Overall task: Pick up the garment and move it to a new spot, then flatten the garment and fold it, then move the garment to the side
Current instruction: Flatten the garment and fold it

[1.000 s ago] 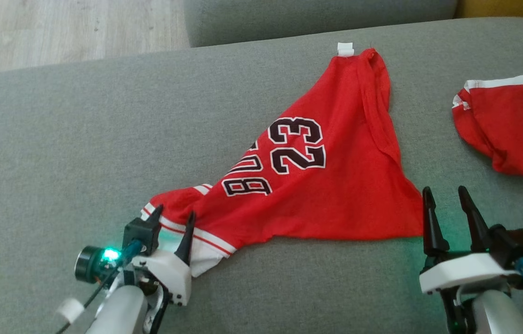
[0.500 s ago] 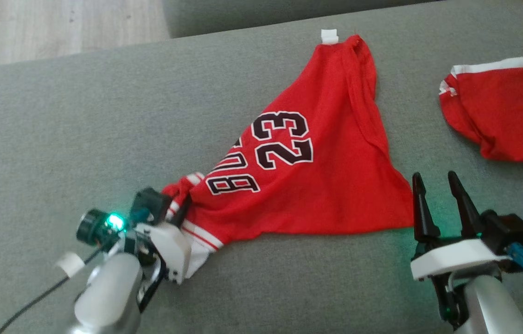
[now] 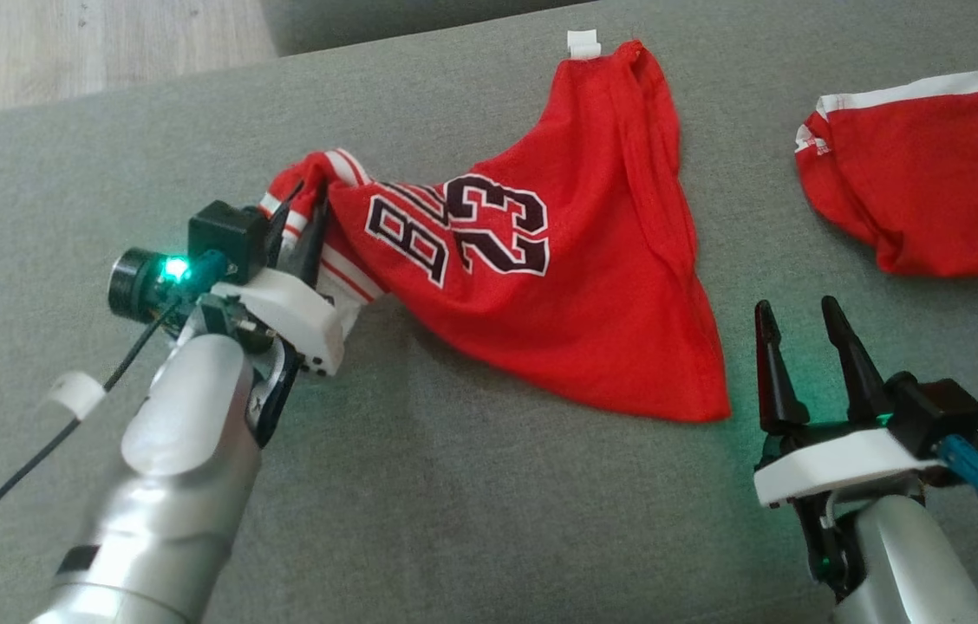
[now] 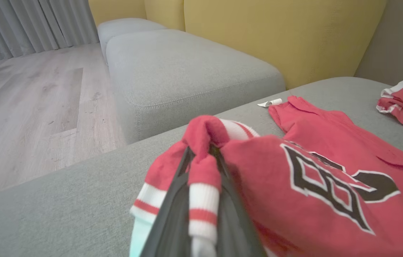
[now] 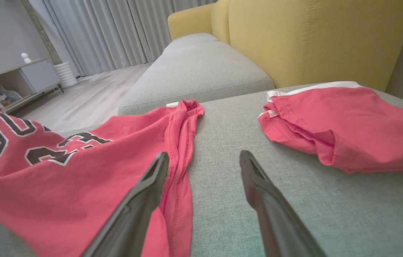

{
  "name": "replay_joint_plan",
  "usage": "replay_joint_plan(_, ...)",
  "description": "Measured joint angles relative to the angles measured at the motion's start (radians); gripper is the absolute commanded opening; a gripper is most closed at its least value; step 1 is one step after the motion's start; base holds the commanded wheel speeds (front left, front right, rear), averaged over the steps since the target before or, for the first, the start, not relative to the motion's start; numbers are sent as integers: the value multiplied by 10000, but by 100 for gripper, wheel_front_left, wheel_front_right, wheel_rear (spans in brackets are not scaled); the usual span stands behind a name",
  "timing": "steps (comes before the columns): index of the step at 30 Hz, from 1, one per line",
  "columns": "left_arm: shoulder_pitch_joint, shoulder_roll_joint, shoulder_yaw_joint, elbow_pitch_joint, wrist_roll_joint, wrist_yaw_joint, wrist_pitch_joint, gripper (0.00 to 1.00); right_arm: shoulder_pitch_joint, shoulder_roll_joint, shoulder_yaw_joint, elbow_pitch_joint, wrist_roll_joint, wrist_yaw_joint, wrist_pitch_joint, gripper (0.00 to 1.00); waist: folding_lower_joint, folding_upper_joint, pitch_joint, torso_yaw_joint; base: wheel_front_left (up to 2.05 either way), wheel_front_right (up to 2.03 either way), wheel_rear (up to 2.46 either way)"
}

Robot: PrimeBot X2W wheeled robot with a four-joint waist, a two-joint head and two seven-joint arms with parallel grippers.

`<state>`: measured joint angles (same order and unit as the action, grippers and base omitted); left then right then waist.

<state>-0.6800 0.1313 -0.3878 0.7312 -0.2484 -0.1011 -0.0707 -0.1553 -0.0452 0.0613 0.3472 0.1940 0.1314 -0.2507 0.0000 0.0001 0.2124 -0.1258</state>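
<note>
Garment (image 3: 602,286), seemingly thin red knit, bunched in left pincer (image 3: 305,212).

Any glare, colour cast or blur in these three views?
Head view: sharp, green LED tint on the sofa beside the right pincer. Left wrist view: left pincer and jersey soft up close. Right wrist view: fingers blur toward the bottom edge; no glare.
</note>
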Motion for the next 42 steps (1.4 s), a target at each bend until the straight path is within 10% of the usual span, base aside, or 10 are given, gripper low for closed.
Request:
replay_joint_plan(2,-48,-113,-31,470,-71,-8,94,100,0,0,54,-15,4,0,0,100,1,0,10,-11,0,0,0)
replay_joint_plan(13,-2,-138,-27,1202,-201,79,-1233,100,2,-2,119,-322,98,0,0,100,0,0,-165,397,0,0,0)
replay_joint_plan(32,3793,203,694,-2709,-251,1693,-1814,100,862,-2,-454,-901,-15,0,0,100,-2,0,-1261,1980,0,0,0)
replay_joint_plan(42,4549,305,593,-3118,-385,1741,-1603,100,912,0,-399,-911,-107,0,0,100,-2,0,-1126,2273,0,0,0)
